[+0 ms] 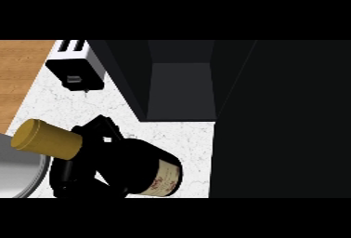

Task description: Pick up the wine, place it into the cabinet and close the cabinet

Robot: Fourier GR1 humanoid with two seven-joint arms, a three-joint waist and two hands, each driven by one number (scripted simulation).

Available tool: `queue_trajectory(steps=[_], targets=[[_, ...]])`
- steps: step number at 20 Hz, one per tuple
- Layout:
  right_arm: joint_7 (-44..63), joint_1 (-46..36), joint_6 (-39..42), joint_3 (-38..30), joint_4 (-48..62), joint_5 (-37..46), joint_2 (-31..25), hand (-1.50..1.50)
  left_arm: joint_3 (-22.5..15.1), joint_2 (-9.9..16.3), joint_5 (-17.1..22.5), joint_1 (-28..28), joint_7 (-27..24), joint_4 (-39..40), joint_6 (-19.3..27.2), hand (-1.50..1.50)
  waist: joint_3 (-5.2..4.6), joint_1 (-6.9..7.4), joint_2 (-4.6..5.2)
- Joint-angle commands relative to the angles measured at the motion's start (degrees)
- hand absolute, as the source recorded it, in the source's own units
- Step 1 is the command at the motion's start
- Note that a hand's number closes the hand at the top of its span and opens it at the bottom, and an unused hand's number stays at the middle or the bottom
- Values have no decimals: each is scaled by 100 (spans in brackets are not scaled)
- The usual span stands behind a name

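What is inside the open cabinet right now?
The cabinet shows only a bare grey shelf and dark walls. The wine bottle is outside it, above the counter, in the left hand. Deeper corners are too dark to tell.

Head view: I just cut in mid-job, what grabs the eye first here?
The wine bottle dominates the lower left, lying tilted with its gold-capped neck pointing up-left, and the left hand is curled round it. Above and to the right stands the dark cabinet, its inside open to view, with a tall black panel running down the right side. A toaster sits at the upper left on the white counter.
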Motion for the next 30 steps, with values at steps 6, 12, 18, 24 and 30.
queue_trajectory(steps=[6, 12, 18, 24, 30], targets=[[166, -47, -102, -34, -312, -342, 85, -150, -1489, -9, -317, -834, 1076, -523, 1829, 150, 1, 22, -2], [-25, 520, 242, -174, -626, -668, 69, -150, -1361, -9, -255, -2098, 1061, 397, 2524, 150, 2, -29, 4], [511, -104, -139, -16, -784, -417, 22, -150, -1900, -9, -255, -2896, 951, 1224, 3703, 150, -3, -51, 5], [44, 443, 241, -187, -644, -621, -2, -150, -1986, -9, -108, -3208, 570, 1842, 3921, 150, 0, -57, 11], [269, 462, 191, -265, -907, -654, -53, -150, -1812, -9, -91, -3516, 829, 1935, 4049, 150, -1, -46, 2]])
